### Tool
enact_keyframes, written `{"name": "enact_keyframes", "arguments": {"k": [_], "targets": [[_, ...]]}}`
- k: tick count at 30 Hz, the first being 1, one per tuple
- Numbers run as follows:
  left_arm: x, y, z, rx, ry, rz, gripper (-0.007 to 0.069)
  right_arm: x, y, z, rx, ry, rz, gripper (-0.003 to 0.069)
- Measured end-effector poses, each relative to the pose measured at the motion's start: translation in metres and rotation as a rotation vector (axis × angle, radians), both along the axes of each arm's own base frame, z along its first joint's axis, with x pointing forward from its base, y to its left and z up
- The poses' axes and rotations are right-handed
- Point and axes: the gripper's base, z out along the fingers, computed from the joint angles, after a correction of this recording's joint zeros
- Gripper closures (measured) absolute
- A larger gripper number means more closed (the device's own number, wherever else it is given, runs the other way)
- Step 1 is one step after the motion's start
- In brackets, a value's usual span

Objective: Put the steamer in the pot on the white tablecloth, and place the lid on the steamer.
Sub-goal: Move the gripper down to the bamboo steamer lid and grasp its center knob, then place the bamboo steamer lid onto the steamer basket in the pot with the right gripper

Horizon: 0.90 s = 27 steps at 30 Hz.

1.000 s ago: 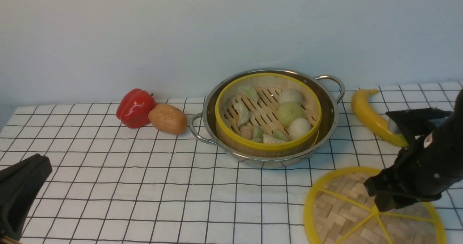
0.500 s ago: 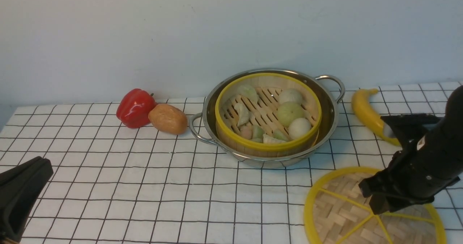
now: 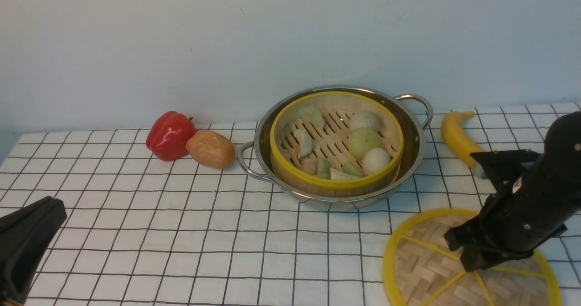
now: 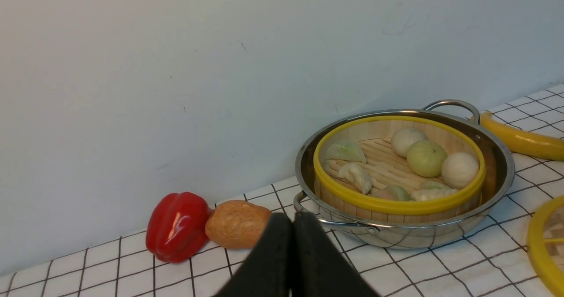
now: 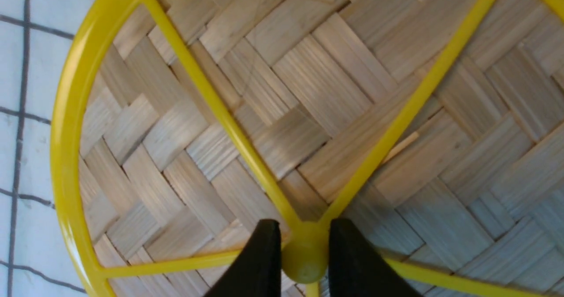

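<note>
Black right end effector (image 5: 305,233) angles down, seemingly pinching lid (image 5: 317,76).

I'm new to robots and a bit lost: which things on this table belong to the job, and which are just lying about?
Job: steamer, pot, lid, white tablecloth.
Lying about: red pepper, brown roll, banana.
</note>
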Motion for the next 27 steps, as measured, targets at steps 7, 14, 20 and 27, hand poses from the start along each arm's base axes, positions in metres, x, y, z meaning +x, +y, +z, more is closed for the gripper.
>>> {"name": "enact_keyframes", "arguments": {"k": [7, 14, 20, 27], "targets": [[0.0, 0.0, 0.0, 0.001, 0.0, 0.0, 0.0633, -0.001, 0.0, 0.002, -0.009, 0.025, 0.02, 0.051], [0.0, 0.0, 0.0, 0.003, 0.0, 0.0, 0.0633, 0.002, 0.001, 0.044, -0.038, 0.109, 0.092, 0.051], [0.0, 0.0, -0.002, 0.012, 0.02, 0.001, 0.0633, 0.017, 0.006, 0.102, 0.02, -0.045, 0.068, 0.051], [-0.001, 0.001, -0.008, 0.065, 0.07, 0.004, 0.0633, 0.056, 0.052, 0.129, 0.06, -0.159, 0.157, 0.051]]}}
